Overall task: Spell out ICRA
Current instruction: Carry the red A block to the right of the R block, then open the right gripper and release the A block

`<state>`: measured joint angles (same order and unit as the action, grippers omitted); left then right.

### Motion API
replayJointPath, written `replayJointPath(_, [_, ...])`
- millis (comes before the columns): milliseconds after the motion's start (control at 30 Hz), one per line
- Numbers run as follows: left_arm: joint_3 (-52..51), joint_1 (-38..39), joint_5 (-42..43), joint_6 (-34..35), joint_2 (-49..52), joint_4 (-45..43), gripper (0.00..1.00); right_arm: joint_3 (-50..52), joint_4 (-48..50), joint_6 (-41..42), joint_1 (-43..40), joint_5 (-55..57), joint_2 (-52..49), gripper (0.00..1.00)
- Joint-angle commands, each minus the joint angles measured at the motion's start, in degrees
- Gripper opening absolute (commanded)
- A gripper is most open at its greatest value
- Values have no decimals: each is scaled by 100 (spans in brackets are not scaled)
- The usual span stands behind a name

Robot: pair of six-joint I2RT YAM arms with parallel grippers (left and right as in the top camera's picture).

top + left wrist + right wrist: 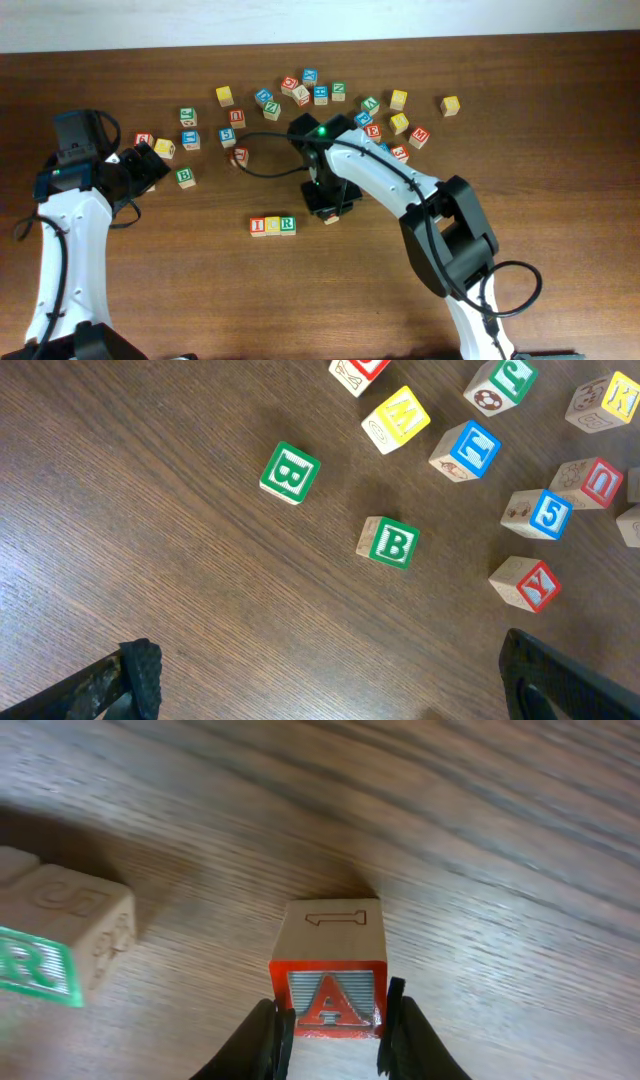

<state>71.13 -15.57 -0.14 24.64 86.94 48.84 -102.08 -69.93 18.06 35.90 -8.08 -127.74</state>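
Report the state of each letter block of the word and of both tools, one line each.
I cube, placed on the table, first in the row.
C cube, placed, touching I cube.
R cube, placed, end of the row.
A cube, on the table, apart from R cube, not yet in the row.
right tool, partly open, just above A cube.
left tool, open, empty.

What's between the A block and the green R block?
Nothing: only bare table separates the A block from the R block, clearest in the right wrist view.
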Motion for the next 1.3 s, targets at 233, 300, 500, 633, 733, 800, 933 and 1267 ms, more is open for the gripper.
replayJointPath(233, [20, -35, 39, 13, 15, 7, 99, 35, 59, 46, 90, -72, -17, 48])
replayJointPath(300, [20, -35, 39, 13, 15, 7, 99, 37, 133, 46, 83, -9, -17, 53])
replayJointPath(500, [20, -35, 39, 13, 15, 7, 99, 37, 514, 48, 37, 369, -17, 65])
replayJointPath(633, [20, -35, 39, 13, 15, 7, 99, 37, 802, 50, -122, 407, -17, 65])
replayJointPath(733, [20, -35, 39, 15, 15, 7, 99, 37, 957, 203, -380, 402, -17, 65])
replayJointPath(800, [20, -35, 39, 13, 15, 7, 99, 50, 951, 199, -472, 402, -17, 65])
replayJointPath(933, [20, -35, 39, 13, 15, 7, 99, 63, 907, 197, -595, 404, -17, 66])
replayJointPath(1267, [20, -35, 39, 13, 15, 7, 99, 63, 909, 195, -640, 750, -20, 96])
